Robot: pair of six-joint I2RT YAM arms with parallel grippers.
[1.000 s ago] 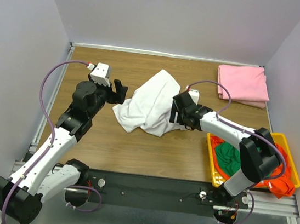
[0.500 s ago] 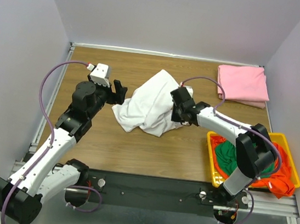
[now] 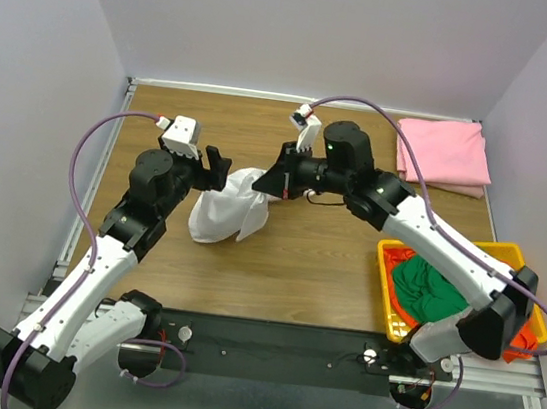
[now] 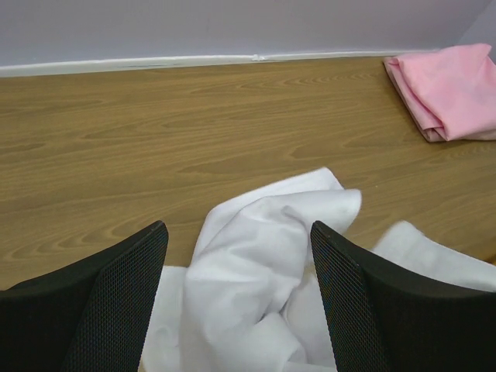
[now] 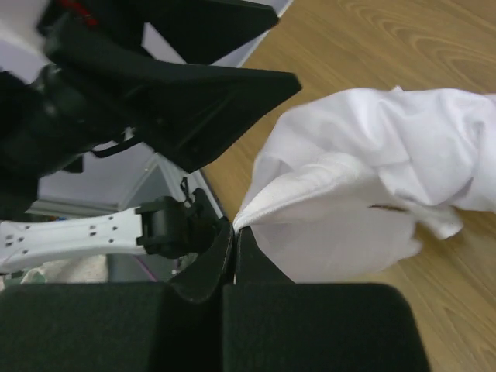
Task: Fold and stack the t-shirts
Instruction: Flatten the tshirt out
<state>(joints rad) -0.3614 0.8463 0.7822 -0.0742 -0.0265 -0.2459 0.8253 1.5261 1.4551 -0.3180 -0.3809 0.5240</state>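
One pink t-shirt (image 3: 443,154) sits folded far right, white t-shirt (image 3: 227,211) hangs crumpled mid-table pinched in the right gripper (image 3: 264,187), left gripper (image 3: 216,168) gapes empty beside it, green t-shirt (image 3: 426,290) and orange t-shirt (image 3: 516,342) lie unfolded in the basket (image 3: 384,295).

So the left arm is bent and reaching forward, left tool (image 3: 220,168) with jaws wide apart. The right arm stretches across leftward, right tool (image 3: 268,186) pinched tight on the white t-shirt (image 3: 222,216).

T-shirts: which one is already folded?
The pink t-shirt, flat at the far right corner; the white t-shirt is bunched, the green t-shirt crumpled in the basket.
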